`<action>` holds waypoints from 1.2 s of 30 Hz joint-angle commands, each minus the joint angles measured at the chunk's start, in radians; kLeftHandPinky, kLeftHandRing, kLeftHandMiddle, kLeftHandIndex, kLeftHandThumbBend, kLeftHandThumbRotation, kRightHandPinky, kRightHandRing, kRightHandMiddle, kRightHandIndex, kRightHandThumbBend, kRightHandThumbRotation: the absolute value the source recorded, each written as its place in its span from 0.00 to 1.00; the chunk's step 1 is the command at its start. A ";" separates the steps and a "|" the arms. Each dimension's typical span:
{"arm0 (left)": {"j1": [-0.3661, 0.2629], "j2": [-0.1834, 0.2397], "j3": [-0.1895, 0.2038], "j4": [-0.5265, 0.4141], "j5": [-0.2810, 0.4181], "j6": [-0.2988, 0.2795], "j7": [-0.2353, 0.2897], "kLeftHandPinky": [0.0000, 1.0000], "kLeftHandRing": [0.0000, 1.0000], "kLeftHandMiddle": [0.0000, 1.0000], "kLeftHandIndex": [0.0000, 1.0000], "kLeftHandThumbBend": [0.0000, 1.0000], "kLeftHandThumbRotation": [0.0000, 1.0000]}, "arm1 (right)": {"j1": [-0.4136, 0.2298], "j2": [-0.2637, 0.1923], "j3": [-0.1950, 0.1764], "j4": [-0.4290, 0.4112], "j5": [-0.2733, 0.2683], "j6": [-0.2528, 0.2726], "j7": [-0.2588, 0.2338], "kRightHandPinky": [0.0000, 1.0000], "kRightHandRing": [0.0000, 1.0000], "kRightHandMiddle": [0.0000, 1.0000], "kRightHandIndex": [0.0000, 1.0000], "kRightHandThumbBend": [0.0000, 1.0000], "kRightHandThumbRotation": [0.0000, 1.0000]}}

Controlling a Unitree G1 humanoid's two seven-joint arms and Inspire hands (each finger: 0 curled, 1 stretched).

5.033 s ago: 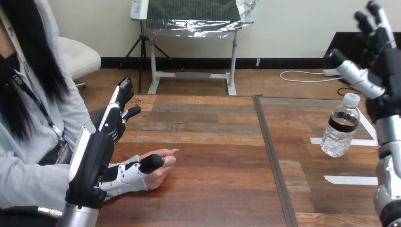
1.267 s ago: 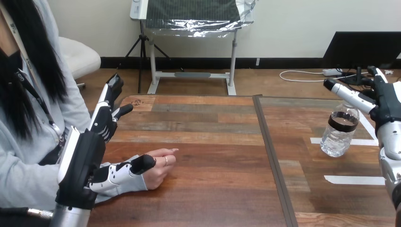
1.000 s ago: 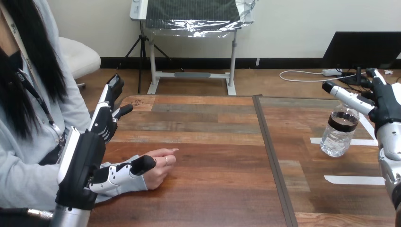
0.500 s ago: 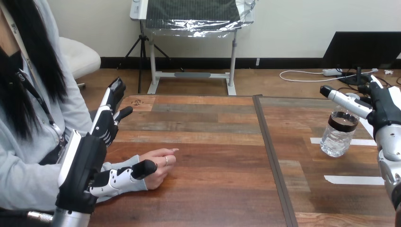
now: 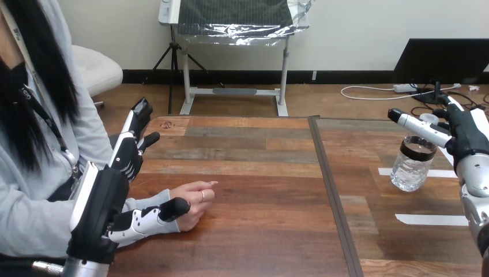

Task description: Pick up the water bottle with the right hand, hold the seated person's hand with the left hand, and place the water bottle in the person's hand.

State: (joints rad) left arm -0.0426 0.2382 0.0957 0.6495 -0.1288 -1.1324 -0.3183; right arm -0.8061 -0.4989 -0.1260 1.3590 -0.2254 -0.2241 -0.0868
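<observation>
the water bottle [image 5: 412,170] stands upright on the right half of the table [image 5: 259,173], between two strips of white tape [image 5: 429,219]. the right hand [image 5: 466,138] is at the bottle's top on its far right side. it is open, with its thumb stretched leftward across the neck so that the cap is partly hidden. whether the thumb touches the bottle cannot be told. nothing is gripped.

the left hand [image 5: 106,199] is at the left edge of the table. it is open, fingers straight and pointing away. its thumb is in the air, in front of the person's wrist in view, not wrapped round it. the person's hand [image 5: 193,202] rests on the wood, loosely curled.

handling, as a judgement: the bottle is clear thin plastic with a ribbed body and a dark band below the shoulder. it is probably light, smooth enough to slip, and its walls will give under a hard squeeze. take hold at mid-body below the band, thumb opposite the fingers, with moderate force.

the table surface is matte grained planks, split by a dark seam.
</observation>
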 commanded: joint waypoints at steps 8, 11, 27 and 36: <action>-0.007 0.024 -0.002 -0.102 -0.048 0.000 -0.027 0.95 1.00 1.00 1.00 1.00 0.58 | -0.046 0.002 0.004 0.001 -0.005 0.009 0.004 0.81 0.87 0.91 0.96 1.00 0.48; -0.001 0.023 -0.004 -0.112 -0.060 0.005 -0.035 0.95 1.00 1.00 1.00 1.00 0.58 | -0.043 0.004 0.006 0.002 -0.008 0.011 0.006 0.81 0.87 0.91 0.96 1.00 0.49; 0.020 0.025 0.006 -0.126 -0.085 -0.001 -0.052 0.96 1.00 1.00 0.99 1.00 0.57 | -0.037 0.015 -0.010 0.003 0.005 0.029 0.028 0.83 0.89 0.93 0.97 0.99 0.44; 0.034 0.030 0.005 -0.130 -0.110 -0.009 -0.073 0.96 1.00 1.00 0.99 1.00 0.55 | -0.035 0.017 0.008 0.004 -0.018 0.037 0.012 0.79 0.86 0.91 0.96 0.96 0.43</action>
State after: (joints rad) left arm 0.0113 0.2396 0.0959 0.5736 -0.2118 -1.1292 -0.3787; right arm -0.8045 -0.4970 -0.1262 1.3609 -0.2350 -0.1868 -0.0610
